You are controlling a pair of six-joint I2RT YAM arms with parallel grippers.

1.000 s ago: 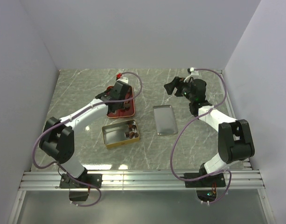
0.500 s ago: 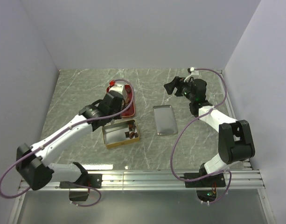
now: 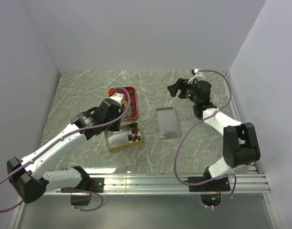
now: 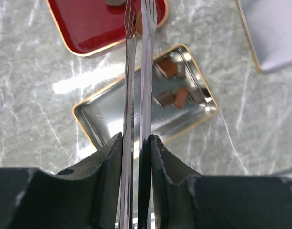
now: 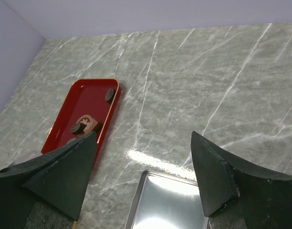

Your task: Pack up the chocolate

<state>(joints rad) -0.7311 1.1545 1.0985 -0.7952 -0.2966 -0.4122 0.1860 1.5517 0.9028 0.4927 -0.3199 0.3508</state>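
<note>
My left gripper (image 3: 106,110) (image 4: 136,141) is shut on a pair of metal tongs (image 4: 136,86). The tong tips are close together with a small brown chocolate piece (image 4: 139,26) between them, above the near edge of the red tray (image 3: 131,90) (image 4: 88,28). The gold tin (image 3: 112,141) (image 4: 103,119) lies open just below, with several chocolates (image 4: 167,67) at its right end. More chocolates (image 5: 110,95) lie on the red tray (image 5: 65,124) in the right wrist view. My right gripper (image 3: 177,88) (image 5: 143,143) is open and empty, held above the table at the back right.
The tin's silver lid (image 3: 167,122) (image 5: 169,205) lies flat to the right of the tin, below my right gripper. Grey walls stand on three sides. A metal rail (image 3: 146,183) runs along the near edge.
My left arm has drawn back from over the red tray toward the tin, with the tongs still in its grip. The right arm has not moved.
</note>
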